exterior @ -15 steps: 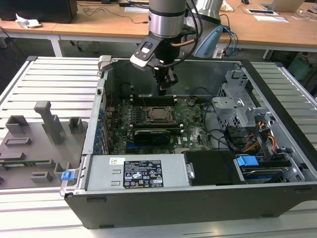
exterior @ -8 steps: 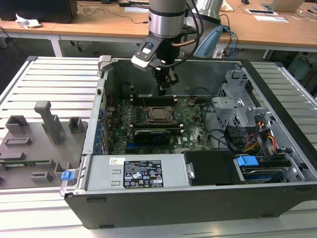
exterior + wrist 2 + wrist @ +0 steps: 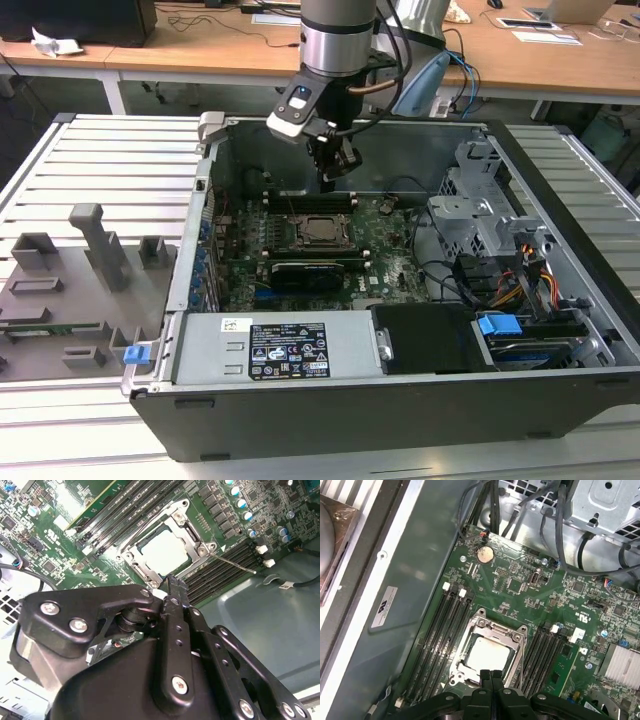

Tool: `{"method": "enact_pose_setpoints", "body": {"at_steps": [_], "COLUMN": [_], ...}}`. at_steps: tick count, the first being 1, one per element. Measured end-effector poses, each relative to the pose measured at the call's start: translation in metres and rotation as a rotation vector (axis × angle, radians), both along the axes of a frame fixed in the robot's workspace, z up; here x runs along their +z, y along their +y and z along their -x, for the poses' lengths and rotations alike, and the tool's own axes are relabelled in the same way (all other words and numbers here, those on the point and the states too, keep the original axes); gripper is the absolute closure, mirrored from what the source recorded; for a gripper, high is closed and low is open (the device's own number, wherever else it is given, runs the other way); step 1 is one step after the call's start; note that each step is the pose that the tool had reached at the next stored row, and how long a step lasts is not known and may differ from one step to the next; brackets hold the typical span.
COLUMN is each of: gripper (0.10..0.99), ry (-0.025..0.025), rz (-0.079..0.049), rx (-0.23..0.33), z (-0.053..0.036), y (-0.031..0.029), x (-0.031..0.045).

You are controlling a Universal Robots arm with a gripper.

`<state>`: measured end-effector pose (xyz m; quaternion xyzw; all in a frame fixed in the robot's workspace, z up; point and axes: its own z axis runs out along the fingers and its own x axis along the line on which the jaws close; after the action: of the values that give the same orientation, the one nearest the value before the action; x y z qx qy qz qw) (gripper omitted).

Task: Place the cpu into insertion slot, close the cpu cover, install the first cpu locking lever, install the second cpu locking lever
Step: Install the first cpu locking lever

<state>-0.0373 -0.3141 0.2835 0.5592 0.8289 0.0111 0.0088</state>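
Sitting flat in the small square black insertion slot with its metal rim [image 3: 300, 229], the small flat square cpu with a pale silvery top [image 3: 487, 652] looks seated; the thin square silvery metal cpu cover with a cut-out centre [image 3: 498, 625] lies down over its edges.

Handling, judged: chip light, stiff, smooth-topped and fragile underneath, so best held by its edges only; cover thin, stiff sheet; a thin bright wire locking lever [image 3: 235, 563] juts from the socket corner over the long narrow black memory slots [image 3: 442, 630], probably springy and best taken near its free end.

The black two-fingered gripper [image 3: 491, 674] has its fingers pressed together, holding nothing; in both wrist views the tips sit over the cover's edge just beside the chip; contact cannot be told.
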Motion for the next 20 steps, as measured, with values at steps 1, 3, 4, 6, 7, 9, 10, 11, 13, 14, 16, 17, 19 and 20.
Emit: {"method": "enact_pose_setpoints", "body": {"at_steps": [1,3,4,6,7,9,10,11,13,14,16,17,19,20], "gripper": [0.980,0.980,0.980,0.980,0.980,0.980,0.980,0.980,0.980,0.980,0.980,0.980,0.980,0.980], "ry": [-0.0001,0.0000,0.0000,0.0001,0.0000,0.0000,0.0000,0.0000,0.0000,0.0000,0.0000,0.0000,0.0000,0.0000], "rz": [0.000,0.000,0.000,0.000,0.000,0.000,0.000,0.000,0.000,0.000,0.000,0.000,0.000,0.000], "rx": [0.003,0.015,0.018,0.036,0.044,0.071,0.085,0.095,0.116,0.125,0.149,0.163,0.181,0.189], "z": [0.0000,0.0000,0.0000,0.0000,0.0000,0.0000,0.0000,0.0000,0.0000,0.0000,0.0000,0.0000,0.0000,0.0000], "y": [0.0000,0.0000,0.0000,0.0000,0.0000,0.0000,0.0000,0.0000,0.0000,0.0000,0.0000,0.0000,0.0000,0.0000], "x": [0.0000,0.0000,0.0000,0.0000,0.0000,0.0000,0.0000,0.0000,0.0000,0.0000,0.0000,0.0000,0.0000,0.0000]}}
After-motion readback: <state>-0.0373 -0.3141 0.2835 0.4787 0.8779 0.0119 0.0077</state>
